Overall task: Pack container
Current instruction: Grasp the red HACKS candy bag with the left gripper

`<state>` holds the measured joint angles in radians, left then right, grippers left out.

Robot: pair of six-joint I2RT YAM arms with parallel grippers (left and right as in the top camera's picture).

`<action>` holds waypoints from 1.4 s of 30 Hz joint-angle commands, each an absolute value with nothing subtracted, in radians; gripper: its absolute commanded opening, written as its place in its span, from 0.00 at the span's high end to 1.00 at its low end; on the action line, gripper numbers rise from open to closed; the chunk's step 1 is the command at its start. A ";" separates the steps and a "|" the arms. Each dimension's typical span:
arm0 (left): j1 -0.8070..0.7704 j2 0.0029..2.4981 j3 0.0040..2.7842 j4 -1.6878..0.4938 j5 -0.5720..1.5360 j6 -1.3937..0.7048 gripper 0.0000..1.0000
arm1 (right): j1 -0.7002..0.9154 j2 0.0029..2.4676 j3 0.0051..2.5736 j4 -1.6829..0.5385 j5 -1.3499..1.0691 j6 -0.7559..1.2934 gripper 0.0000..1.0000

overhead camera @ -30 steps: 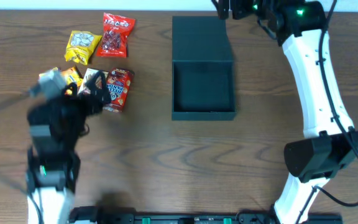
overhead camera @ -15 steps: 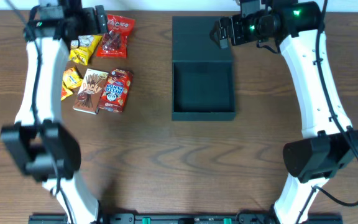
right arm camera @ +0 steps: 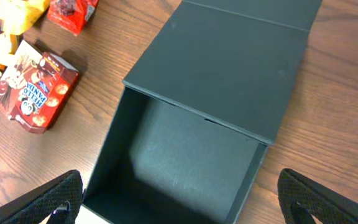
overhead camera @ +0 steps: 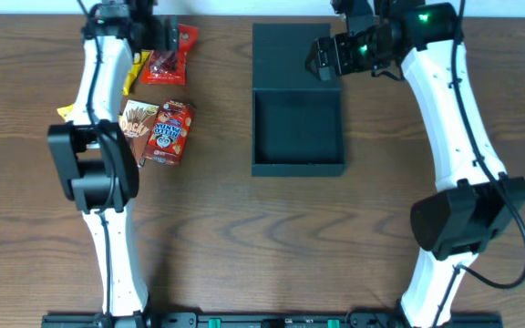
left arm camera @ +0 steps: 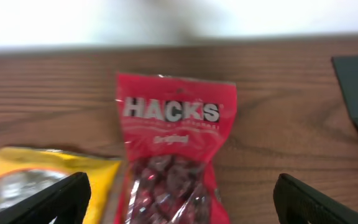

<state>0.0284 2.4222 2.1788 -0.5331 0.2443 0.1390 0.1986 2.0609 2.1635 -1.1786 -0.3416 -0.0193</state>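
Observation:
The container [overhead camera: 298,166] is a dark teal-black box in the middle of the table, open and empty, with its flap lid [overhead camera: 296,55] lying flat behind it. It also shows in the right wrist view [right arm camera: 185,162]. My right gripper [overhead camera: 323,58] is open and empty over the lid's right side, and in the right wrist view [right arm camera: 179,205] its fingers frame the box's inside. My left gripper [overhead camera: 159,35] is open at the far left over a red Hacks packet [overhead camera: 168,62]. In the left wrist view [left arm camera: 185,202] its fingers straddle that packet [left arm camera: 173,155] without touching it.
A yellow packet [overhead camera: 136,69] lies left of the Hacks packet and shows in the left wrist view [left arm camera: 36,180]. A brown snack box [overhead camera: 138,123] and a red Hello Panda box [overhead camera: 172,132] lie nearer, left of the container. The table's far edge is close behind my left gripper.
My left arm has swung from the near left up to the far-left snacks and now hovers over the Hacks packet. My right gripper has come down over the lid.

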 commanded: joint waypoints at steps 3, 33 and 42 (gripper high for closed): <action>0.006 2.500 2.210 -0.505 0.260 0.149 0.05 | 0.211 2.061 2.157 -1.166 -0.348 -0.042 0.01; 0.005 2.620 2.232 -0.512 0.210 0.024 0.89 | 0.211 2.061 2.157 -1.126 -0.348 -0.042 0.01; -0.016 2.619 2.569 -0.706 0.206 -0.049 0.94 | 0.138 2.061 2.158 -1.081 -0.340 0.009 0.01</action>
<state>-0.0036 2.6286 2.4687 -0.6823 0.2096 -0.0196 0.1791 2.0621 2.1632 -1.0908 -0.3416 -0.0254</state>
